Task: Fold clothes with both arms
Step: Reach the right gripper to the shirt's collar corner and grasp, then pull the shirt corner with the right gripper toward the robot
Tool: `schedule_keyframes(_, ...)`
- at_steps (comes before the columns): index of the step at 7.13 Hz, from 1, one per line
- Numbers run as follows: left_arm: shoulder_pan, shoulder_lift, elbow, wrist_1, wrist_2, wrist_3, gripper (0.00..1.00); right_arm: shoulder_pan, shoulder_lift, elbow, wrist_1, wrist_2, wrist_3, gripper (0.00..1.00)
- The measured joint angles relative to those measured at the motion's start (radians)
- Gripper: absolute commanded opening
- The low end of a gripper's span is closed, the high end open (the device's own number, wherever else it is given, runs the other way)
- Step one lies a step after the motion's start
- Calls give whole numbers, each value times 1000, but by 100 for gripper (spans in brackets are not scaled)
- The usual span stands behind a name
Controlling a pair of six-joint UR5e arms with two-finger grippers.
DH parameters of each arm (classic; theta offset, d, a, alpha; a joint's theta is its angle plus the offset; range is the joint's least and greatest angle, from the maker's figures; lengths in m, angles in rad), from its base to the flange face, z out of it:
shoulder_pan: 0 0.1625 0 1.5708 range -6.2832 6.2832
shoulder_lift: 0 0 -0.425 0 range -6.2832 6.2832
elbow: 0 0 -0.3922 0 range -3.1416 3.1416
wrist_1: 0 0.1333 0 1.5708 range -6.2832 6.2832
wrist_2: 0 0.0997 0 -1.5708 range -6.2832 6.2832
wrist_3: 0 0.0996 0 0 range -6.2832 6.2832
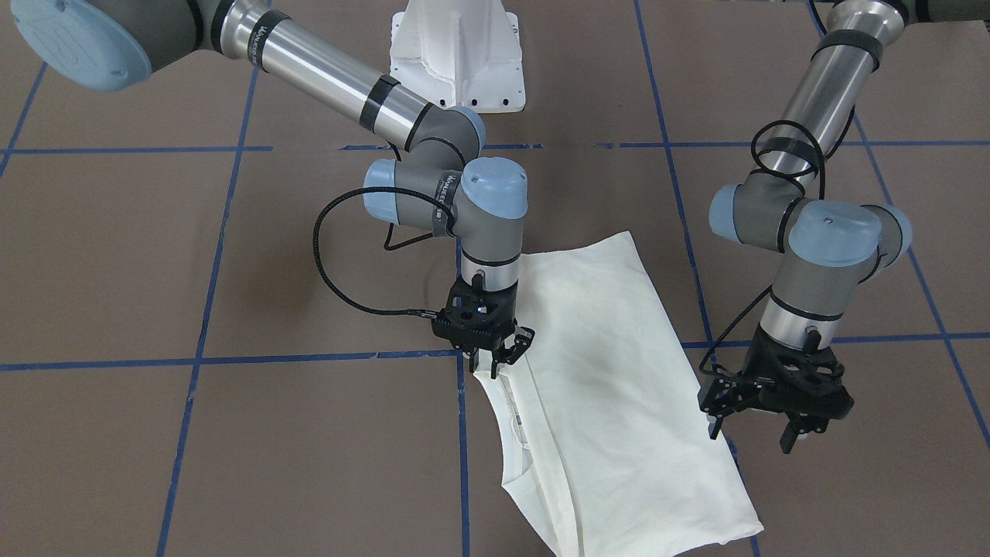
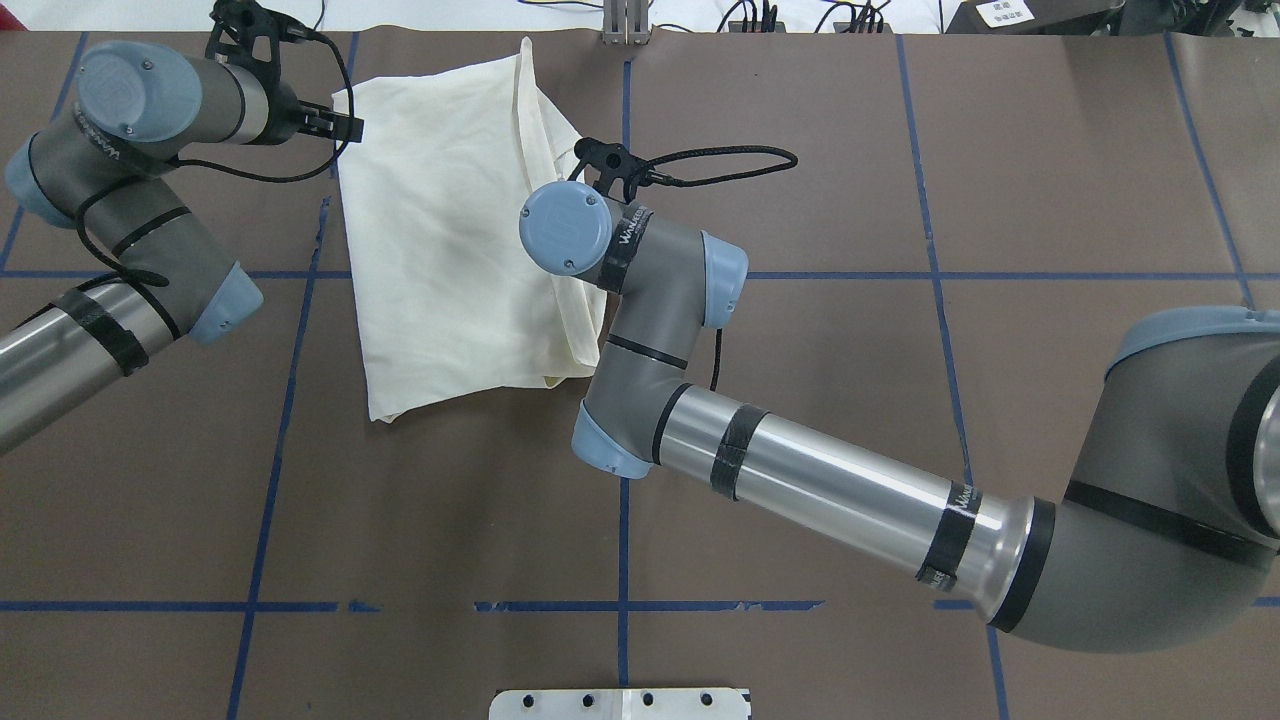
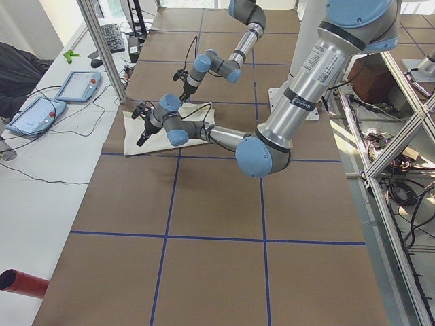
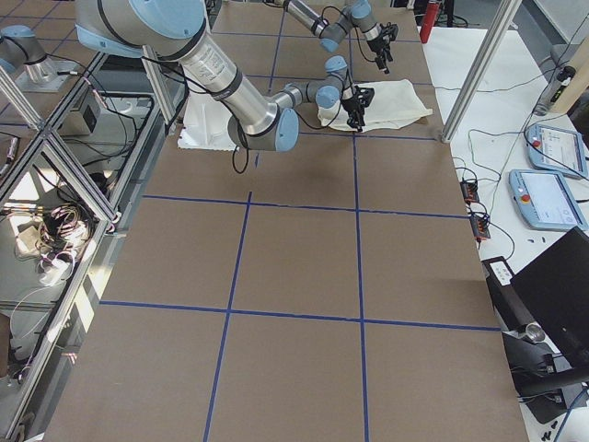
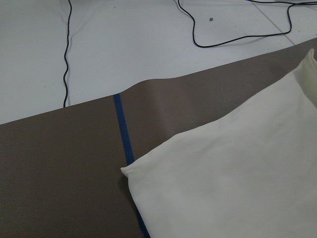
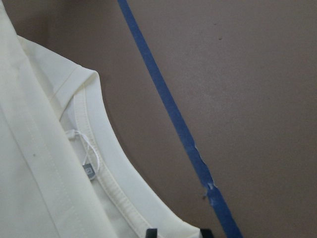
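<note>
The cream T-shirt (image 1: 611,363) lies folded and plain side up on the brown table, at its far side in the overhead view (image 2: 450,230). Its collar and label (image 6: 89,168) face the right arm. My right gripper (image 1: 499,360) points down at the collar edge and is closing on the cloth, which rises a little to its fingers; the cloth shows between the fingertips (image 6: 151,232) in the right wrist view. My left gripper (image 1: 752,433) hangs open just beside the shirt's opposite edge, touching nothing. The left wrist view shows the shirt's corner (image 5: 130,171) but no fingers.
Blue tape lines (image 1: 232,360) grid the brown table cover. The white pedestal base (image 1: 456,62) stands on the robot's side. Past the table's far edge a white surface (image 5: 148,39) carries black cables. Teach pendants (image 3: 81,85) lie off the table beside a metal post.
</note>
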Motion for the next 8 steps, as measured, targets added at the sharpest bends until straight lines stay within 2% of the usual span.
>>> schedule_keyframes(1,1,0,0,0,0,-2,100,0,-1,0,-1,0,-3,0)
schedule_keyframes(5,6,0,0,0,0,-10,100,0,-4,16,-9,1,-15,0)
schedule_keyframes(6,9,0,-1,-1,0,-18,100,0,-17,56,-33,5,-18,0)
schedule_keyframes(8,19,1,-7,-1,0,-37,100,-8,-139,258,-113,9,-21,0)
